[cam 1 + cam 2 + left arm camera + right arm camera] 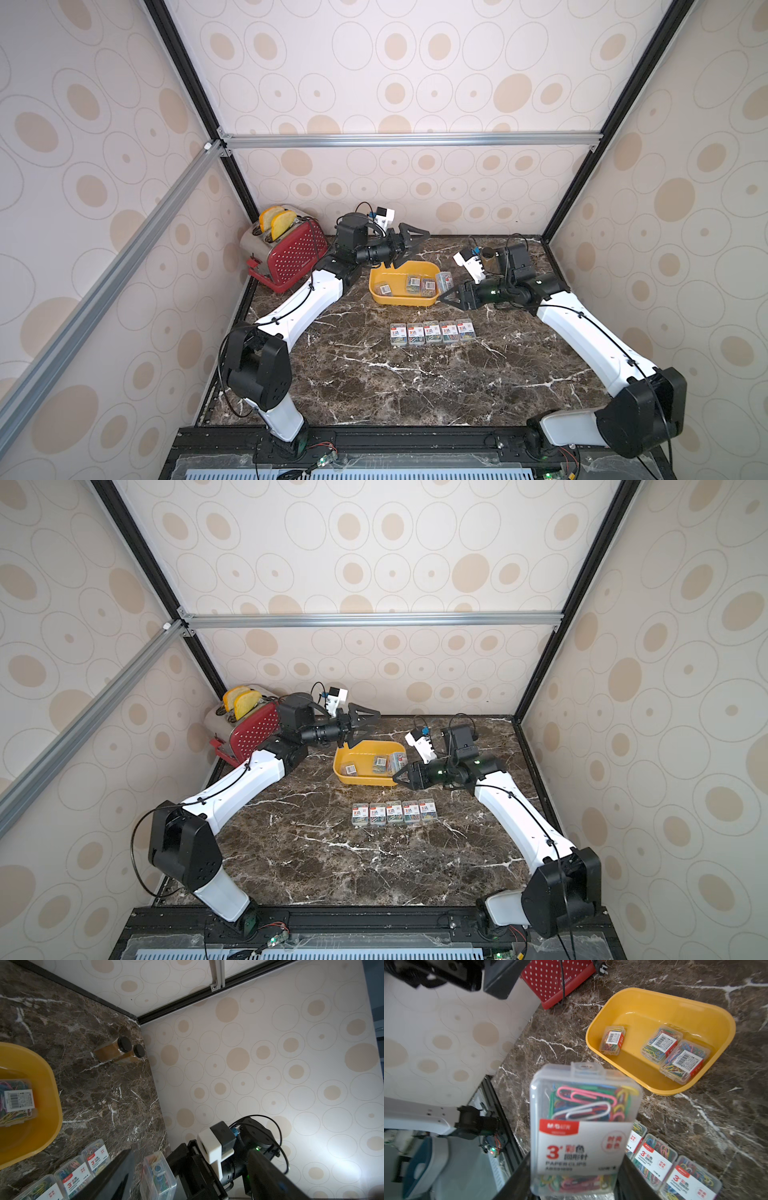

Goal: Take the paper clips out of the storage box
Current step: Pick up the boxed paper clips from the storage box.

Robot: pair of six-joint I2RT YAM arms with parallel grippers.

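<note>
Marble tabletop (374, 386), dark brown with white veins, fills the cell floor. At its far left corner stands a red dotted toaster (291, 259) with two bread slices (279, 222) in its slots. Right of the toaster, in the far middle, sits the yellow storage box (401, 300). The left gripper (412, 249) hangs above the storage box's far left end, jaws spread wide with nothing between them. The right gripper (448, 291) is at the storage box's right end, jaws clamped on one held clip box (583, 1126), which is lifted clear of the marble with its label toward the wrist camera. Two brown black-capped jars (117, 1053) stand touching each other at the far right. Three clip boxes (661, 1043) of paper clips lie inside the storage box, barcodes up: one to the left, two touching at the right. A row of five clip boxes (432, 332) lies edge to edge on the marble, just on the near side of the storage box, labels up.
</note>
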